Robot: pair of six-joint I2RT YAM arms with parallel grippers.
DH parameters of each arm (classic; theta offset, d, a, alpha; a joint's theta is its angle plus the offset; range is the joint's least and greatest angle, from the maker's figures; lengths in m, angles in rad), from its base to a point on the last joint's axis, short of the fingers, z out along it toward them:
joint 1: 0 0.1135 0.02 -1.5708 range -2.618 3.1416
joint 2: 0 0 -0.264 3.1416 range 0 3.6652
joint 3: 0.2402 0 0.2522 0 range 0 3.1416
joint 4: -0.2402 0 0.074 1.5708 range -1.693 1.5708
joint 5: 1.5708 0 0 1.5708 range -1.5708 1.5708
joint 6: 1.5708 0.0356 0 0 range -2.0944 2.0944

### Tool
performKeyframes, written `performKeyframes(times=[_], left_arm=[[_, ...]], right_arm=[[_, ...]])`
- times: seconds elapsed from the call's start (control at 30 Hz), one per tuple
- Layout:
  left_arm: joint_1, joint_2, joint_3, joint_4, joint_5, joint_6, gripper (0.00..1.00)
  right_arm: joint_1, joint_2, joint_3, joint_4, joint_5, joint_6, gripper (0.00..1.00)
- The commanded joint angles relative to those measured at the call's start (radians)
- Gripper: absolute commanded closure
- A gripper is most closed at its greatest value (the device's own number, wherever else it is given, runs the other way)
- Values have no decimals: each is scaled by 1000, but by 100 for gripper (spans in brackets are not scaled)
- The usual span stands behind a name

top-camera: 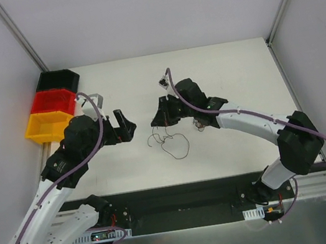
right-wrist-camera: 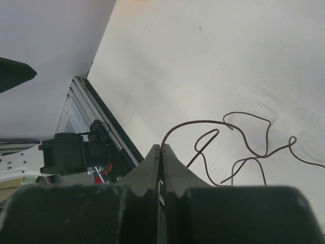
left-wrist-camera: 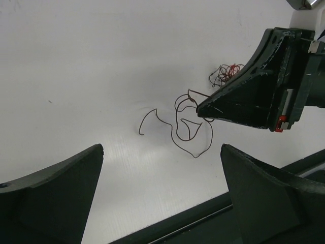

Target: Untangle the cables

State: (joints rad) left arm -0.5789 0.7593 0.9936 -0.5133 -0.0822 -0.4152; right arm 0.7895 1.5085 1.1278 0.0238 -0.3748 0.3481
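The cables (top-camera: 167,139) are thin dark red-brown wires lying in loose loops on the white table between the two arms. My right gripper (right-wrist-camera: 161,147) is shut on the end of one brown wire (right-wrist-camera: 203,121), which arcs up from its tips and away to the right. In the left wrist view that gripper (left-wrist-camera: 201,108) hovers at the right edge of the loops (left-wrist-camera: 195,156). My left gripper (left-wrist-camera: 161,148) stands wide open with nothing between its fingers, a little short of the loops. A second small tangle of red and dark wires (left-wrist-camera: 226,73) lies behind the right gripper.
Black (top-camera: 58,81), red (top-camera: 52,102) and yellow (top-camera: 44,127) bins stand stacked at the table's left edge. A black rail (top-camera: 176,198) runs along the near edge.
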Motion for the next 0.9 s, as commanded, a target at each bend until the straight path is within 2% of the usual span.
performKeyframes(times=[0.0,0.13,0.37,0.47,0.57,0.7,0.87], left_arm=[[2,63,-39,13,65,-43,1],[2,113,-65,27,119,-50,1],[2,222,-110,81,191,-85,1],[2,242,-145,111,191,-115,1],[2,279,-167,134,216,-131,1],[2,383,-155,139,262,-126,1],[2,521,-145,139,265,-129,1]], right_arm=[[-7,25,-3,80,-33,15,94],[-7,30,-46,62,-49,8,86],[-7,-7,-141,51,-125,-11,63],[-9,-51,-198,39,-99,-44,47],[-21,-102,-233,24,-81,-67,41],[-26,-181,-292,30,42,-130,34],[-39,-289,-394,102,151,-189,32]])
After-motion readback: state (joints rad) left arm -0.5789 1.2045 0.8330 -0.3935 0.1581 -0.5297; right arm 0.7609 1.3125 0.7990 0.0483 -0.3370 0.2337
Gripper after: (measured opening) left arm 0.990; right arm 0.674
